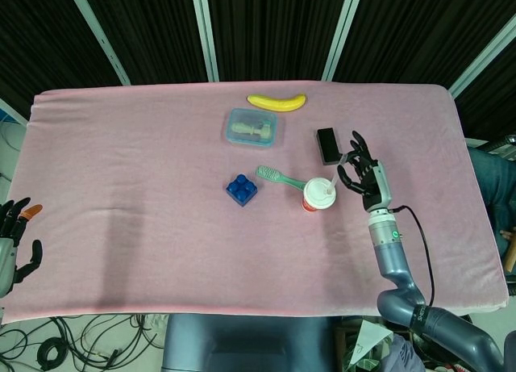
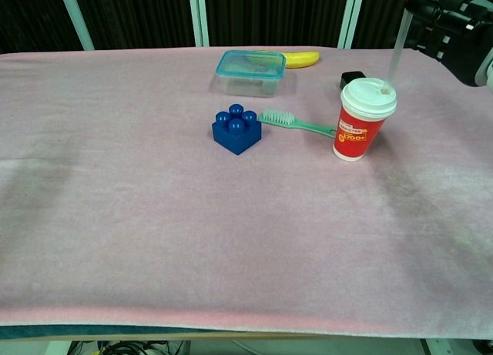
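Note:
A red paper cup point(image 1: 318, 194) point(image 2: 363, 120) with a white lid stands right of centre on the pink cloth. A clear straw point(image 1: 337, 172) point(image 2: 394, 51) rises from its lid, slanting toward my right hand point(image 1: 360, 172) point(image 2: 451, 28), which pinches the straw's upper end while its other fingers spread. My left hand point(image 1: 14, 243) hangs past the table's near left corner with its fingers apart, holding nothing and nearest to the cloth's edge; the chest view does not show it.
A green toothbrush point(image 1: 278, 177) point(image 2: 296, 123) lies between the cup and a blue block point(image 1: 241, 188) point(image 2: 236, 128). Behind them are a lidded clear container point(image 1: 252, 127) point(image 2: 251, 72), a banana point(image 1: 276, 102) point(image 2: 300, 59) and a small black box point(image 1: 327, 144) point(image 2: 351, 79).

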You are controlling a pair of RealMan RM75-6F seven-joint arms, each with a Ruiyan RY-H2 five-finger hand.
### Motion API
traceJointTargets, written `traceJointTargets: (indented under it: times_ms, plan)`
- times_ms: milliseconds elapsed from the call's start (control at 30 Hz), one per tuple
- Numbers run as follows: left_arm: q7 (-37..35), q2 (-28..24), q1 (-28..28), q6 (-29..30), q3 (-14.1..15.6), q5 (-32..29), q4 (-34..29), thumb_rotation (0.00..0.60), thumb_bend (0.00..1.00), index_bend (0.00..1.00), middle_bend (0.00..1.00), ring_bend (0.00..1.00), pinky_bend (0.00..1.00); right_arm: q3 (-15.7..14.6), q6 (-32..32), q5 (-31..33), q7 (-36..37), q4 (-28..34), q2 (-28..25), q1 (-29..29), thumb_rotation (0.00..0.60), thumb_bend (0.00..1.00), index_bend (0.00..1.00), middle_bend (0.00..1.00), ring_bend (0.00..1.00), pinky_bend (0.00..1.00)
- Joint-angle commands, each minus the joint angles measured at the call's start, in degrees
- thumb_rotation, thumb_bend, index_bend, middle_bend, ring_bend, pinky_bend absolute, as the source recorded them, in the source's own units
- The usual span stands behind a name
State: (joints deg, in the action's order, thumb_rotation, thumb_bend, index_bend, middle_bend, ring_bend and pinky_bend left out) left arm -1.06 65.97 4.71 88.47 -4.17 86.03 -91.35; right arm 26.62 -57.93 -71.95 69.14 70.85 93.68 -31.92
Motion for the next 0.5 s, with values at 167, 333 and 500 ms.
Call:
traceJointTargets:
  times_ms: [167,333,500]
  plan:
    - [0.16,-0.05,0.01,-0.1,-0.03,-0.16,-0.12,0.6,0.58,0.2,0.08,0.02,0.0,-3.12,-0.66,-2.62,2.94,-3.08,1.97,0.36,0.6,0.4,0.66,0.01,0.02,0.18]
    - [0.14,-0.09,-0.01,-0.09,-0.08,-0.24,-0.14,0.6,0.58,0.2,0.08,0.02,0.0,-3.99,-0.52,-3.21,5.15,-5.91,3.33,0.03,0.6,0.4,0.66,0.01,0.02,0.18]
    - [0.14,-0.13,0.03,-0.23,-0.07,-0.3,-0.14,0.6,0.58,0.2,0.08,0.02,0.0,-4.67,-0.97,-3.9,6.43,-7.79,4.03,-0.07,0.6,0.4,0.66,0.01,0.02,0.18]
